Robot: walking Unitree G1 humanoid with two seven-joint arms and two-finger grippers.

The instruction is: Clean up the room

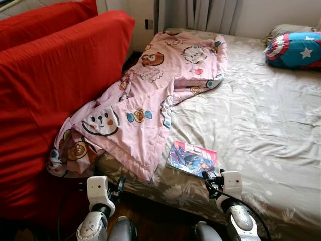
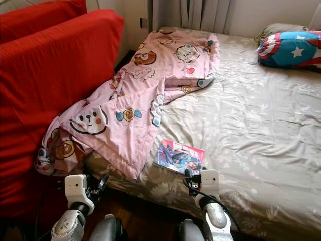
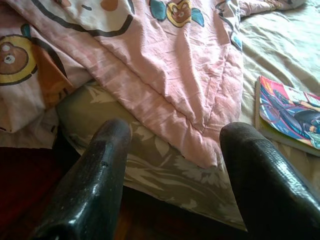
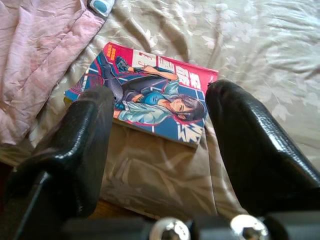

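Rumpled bed [image 1: 261, 120]; right gripper [image 4: 157, 125] splayed before comic book [image 4: 145, 92] (12 o'clock); left gripper [image 3: 175, 165] likewise before pink blanket; could snag sheet.

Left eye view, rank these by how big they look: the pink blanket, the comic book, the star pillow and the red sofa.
1. Red sofa
2. Pink blanket
3. Star pillow, cut off by the frame edge and farther away, so its real size is unsure
4. Comic book

A red sofa [image 1: 45, 100] flanks the bed [image 1: 266, 130]; curtains [image 1: 210, 15] hang behind.
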